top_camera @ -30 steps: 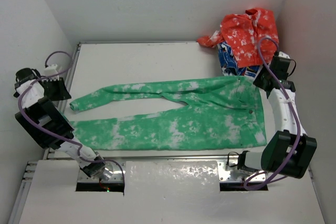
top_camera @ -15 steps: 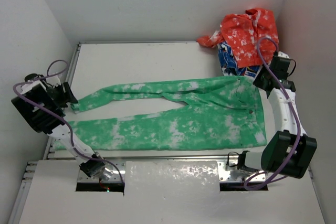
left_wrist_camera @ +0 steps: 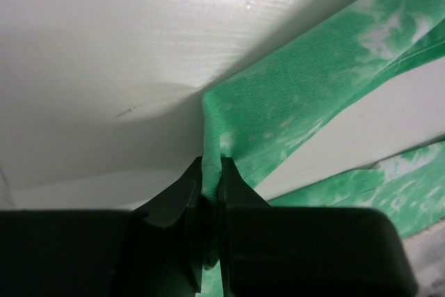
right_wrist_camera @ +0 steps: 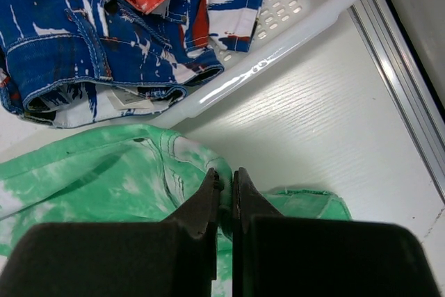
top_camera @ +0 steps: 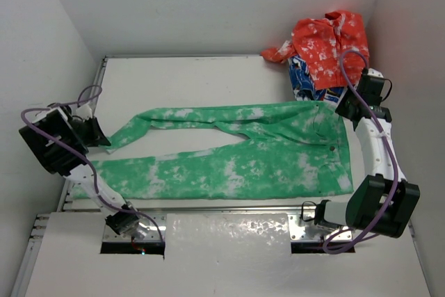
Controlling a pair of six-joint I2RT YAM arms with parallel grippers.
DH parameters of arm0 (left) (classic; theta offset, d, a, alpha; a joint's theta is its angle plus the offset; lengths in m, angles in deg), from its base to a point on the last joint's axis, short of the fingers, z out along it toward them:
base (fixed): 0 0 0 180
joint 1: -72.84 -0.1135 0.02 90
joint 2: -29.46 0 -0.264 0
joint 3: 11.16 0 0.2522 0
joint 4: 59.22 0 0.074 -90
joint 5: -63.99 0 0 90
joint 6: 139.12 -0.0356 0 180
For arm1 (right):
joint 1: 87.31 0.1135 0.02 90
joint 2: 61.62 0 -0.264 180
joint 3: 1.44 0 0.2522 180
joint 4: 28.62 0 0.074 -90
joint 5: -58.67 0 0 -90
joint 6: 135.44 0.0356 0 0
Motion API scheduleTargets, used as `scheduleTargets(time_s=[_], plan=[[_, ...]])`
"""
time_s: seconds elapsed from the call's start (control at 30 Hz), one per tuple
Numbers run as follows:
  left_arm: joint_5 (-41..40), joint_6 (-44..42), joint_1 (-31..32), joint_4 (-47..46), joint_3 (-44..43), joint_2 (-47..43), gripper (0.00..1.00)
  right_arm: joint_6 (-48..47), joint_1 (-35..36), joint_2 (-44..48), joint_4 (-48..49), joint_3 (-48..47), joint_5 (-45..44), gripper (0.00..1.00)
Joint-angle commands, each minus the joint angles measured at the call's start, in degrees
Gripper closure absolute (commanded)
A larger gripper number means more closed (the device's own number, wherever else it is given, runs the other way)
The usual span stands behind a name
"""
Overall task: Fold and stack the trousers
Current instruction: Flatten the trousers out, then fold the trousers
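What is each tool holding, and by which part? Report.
Left tool: the trousers, at the far leg's end. Right tool: the trousers' waistband edge.

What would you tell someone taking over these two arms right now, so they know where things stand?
Left gripper: shut, pinching the cuff end of the far leg.
Right gripper: shut, pinching the waistband's far corner.
Trousers: spread lengthwise on the table, waist to the right, legs to the left.
Basket of other clothes sits at the far right corner.
Done: both ends gripped.
Left: every fold, then stacking.
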Motion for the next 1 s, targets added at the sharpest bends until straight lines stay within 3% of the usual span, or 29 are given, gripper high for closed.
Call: scheduleTargets(time_s=[0.0,0.1,0.13,0.17,0.2,0.27,0.43,0.53,0.73,0.83,0.97], plan=[[1.38,-2.65,2.99,-5.88,-4.13,-7.84,1.0,-0.69,0.04,1.31,1.21,-0.96,-0.69,1.0],[-11.96,-4.04,12.45,-23.17,-1.36,-16.52,1.0,-0.69,0.13,1.4,1.29,-0.69,-0.34,1.0],[-20.7,-7.62,17.72,-33.13,2.84,-20.48,1.0,-0.52,0.04,1.66,1.38,-0.34,-0.25,1.0],[-25.23,-9.74,17.77,-37.06,4.19,-21.22,1.0,-0.43,0.13,1.84,1.47,-0.34,-0.25,1.0],[-29.62,-11.33,22.73,-39.02,4.46,-20.79,1.0,-0.25,0.04,2.1,1.56,0.18,-0.25,1.0],[-38.23,-13.1,26.28,-39.91,3.85,-18.34,1.0,0.1,0.04,2.63,2.34,0.89,-0.16,1.0],[-48.97,-24.85,36.04,-52.7,19.82,-16.83,1.0,0.8,0.04,2.98,3.05,2.65,0.63,1.0],[-51.46,-26.38,39.65,-55.47,29.31,-16.65,1.0,1.06,0.04,2.54,3.14,2.82,1.25,1.0],[-49.62,-24.54,48.43,-52.33,35.4,-18.59,0.91,0.89,0.13,0.88,2.35,1.07,2.04,1.0],[-46.56,-22.0,52.13,-44.88,35.32,-18.85,0.77,0.54,0.04,0.78,2.61,0.71,2.22,1.0],[-40.22,-18.56,53.98,-36.5,33.48,-19.47,0.49,0.63,0.04,2.01,3.66,1.59,2.39,1.0]])
